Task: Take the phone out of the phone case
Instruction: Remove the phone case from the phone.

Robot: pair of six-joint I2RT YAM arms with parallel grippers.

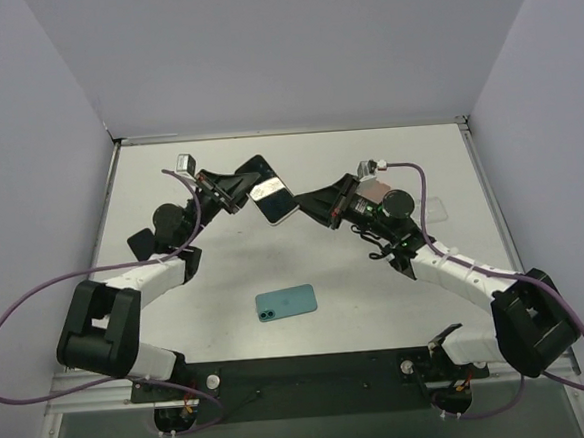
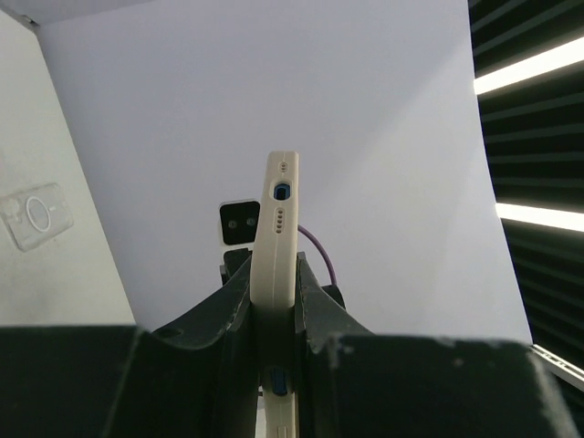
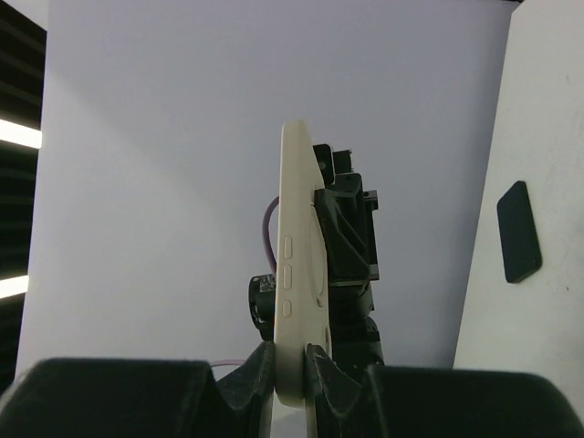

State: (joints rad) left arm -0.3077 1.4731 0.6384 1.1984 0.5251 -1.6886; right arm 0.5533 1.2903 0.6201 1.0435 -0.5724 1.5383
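A phone in a cream phone case (image 1: 279,210) hangs in the air over the middle of the table, held between both arms. My left gripper (image 1: 238,189) is shut on it from the left. In the left wrist view the case (image 2: 278,228) stands edge-on between the fingers (image 2: 274,310), and blue shows through its port opening. My right gripper (image 1: 308,207) is shut on the opposite end. The right wrist view shows the case's button edge (image 3: 297,274) pinched at its lower end by the fingertips (image 3: 290,360). The phone is inside the case.
A teal phone-shaped thing (image 1: 286,302) lies flat, lenses up, near the table's front middle. A clear case (image 2: 36,214) lies at the right side of the table (image 1: 434,209). A black flat thing (image 1: 139,242) lies at the left. Walls surround the table.
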